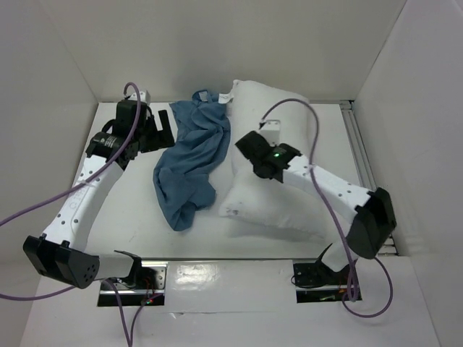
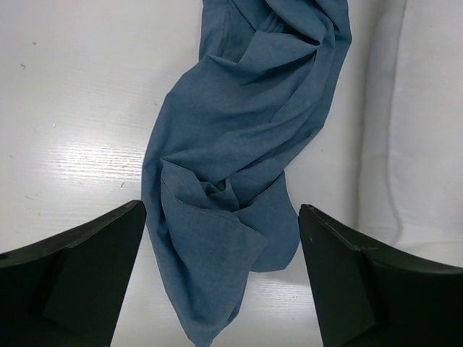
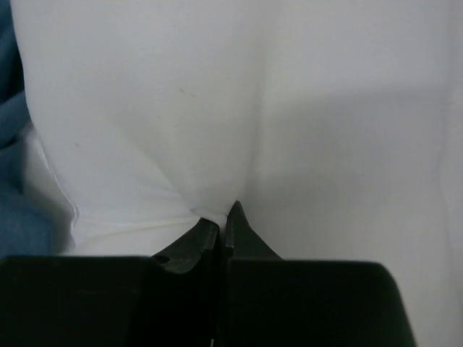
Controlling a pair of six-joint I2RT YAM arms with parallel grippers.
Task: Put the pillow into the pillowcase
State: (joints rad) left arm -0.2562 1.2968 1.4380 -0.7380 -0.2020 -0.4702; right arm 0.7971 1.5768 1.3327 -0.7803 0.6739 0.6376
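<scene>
Currently, I am reading the right gripper point(image 3: 221, 217) as pressed together, its two fingers pinching a small pucker of the pillow point(image 3: 325, 108). The white fabric is drawing into creases that are converging on the fingertips. In the overhead view this gripper is sitting on the pillow's left half, toward its far end, and the right arm is reaching diagonally across the cushion from the near right. The pillow is lying flat on the tabletop point(image 1: 123, 217), right of centre, with its far end reaching toward the back wall.

The left gripper point(image 2: 221, 208) is standing spread wide and gripping nothing. In its wrist view the pillowcase point(image 2: 239, 144) is showing between the two fingers, below them. The fingers are not touching the cloth. From overhead, this gripper is sitting just beside the far left part of the pillowcase. The pillowcase is lying crumpled in a long, twisted blue strip running from the far side toward the near side, close alongside the pillow's left edge. Bare tabletop is showing to its left.
</scene>
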